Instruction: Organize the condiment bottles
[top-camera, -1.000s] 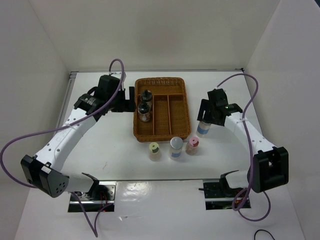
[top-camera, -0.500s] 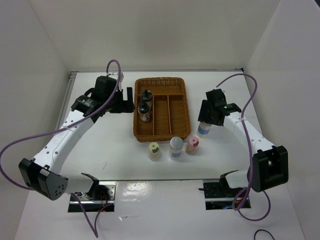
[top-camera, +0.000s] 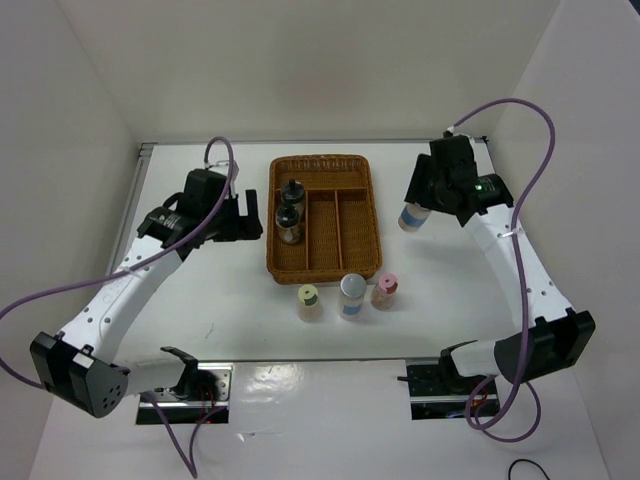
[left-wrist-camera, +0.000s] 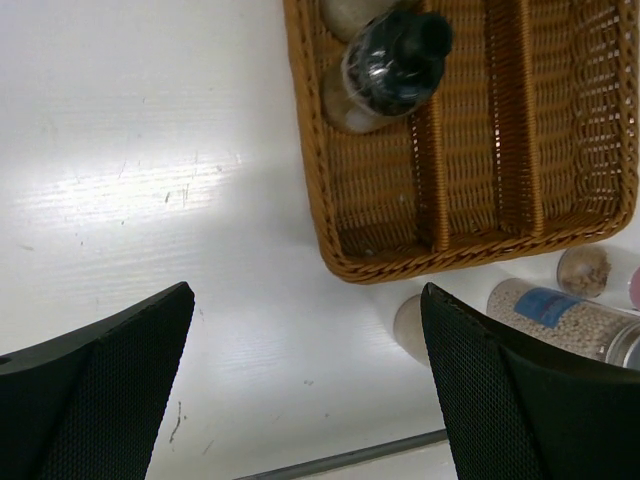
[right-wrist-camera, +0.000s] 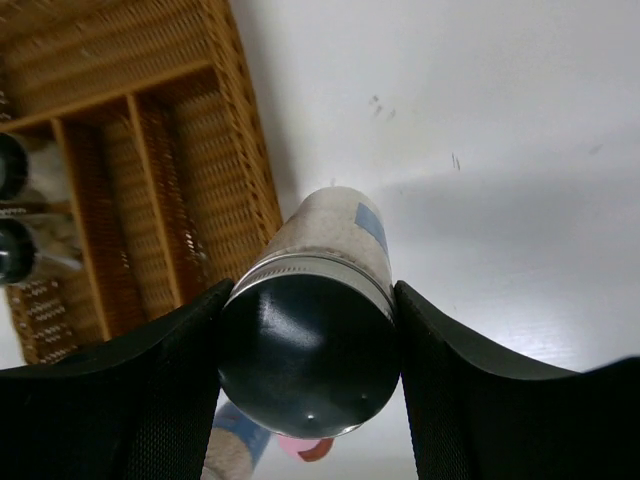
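My right gripper (top-camera: 418, 203) is shut on a white cylinder bottle (top-camera: 411, 216) with a grey top and blue label, held above the table right of the wicker tray (top-camera: 325, 268). In the right wrist view the fingers (right-wrist-camera: 150, 400) clamp its top (right-wrist-camera: 305, 360). Two dark-capped shakers (top-camera: 290, 192) (top-camera: 289, 222) stand in the tray's left compartment. The yellow-capped bottle (top-camera: 308, 297), the second white cylinder (top-camera: 351, 292) and the pink-capped bottle (top-camera: 386, 287) stand in front of the tray. My left gripper (top-camera: 254, 210) is open and empty, left of the tray; its view shows two shakers, one partly cut off.
The tray's middle and right compartments (top-camera: 345, 235) hold nothing. White walls enclose the table on three sides. The arm bases (top-camera: 185, 385) sit at the near edge.
My right gripper has lifted the white cylinder off the table and carried it up and back beside the tray. My left arm has drawn slightly away to the left.
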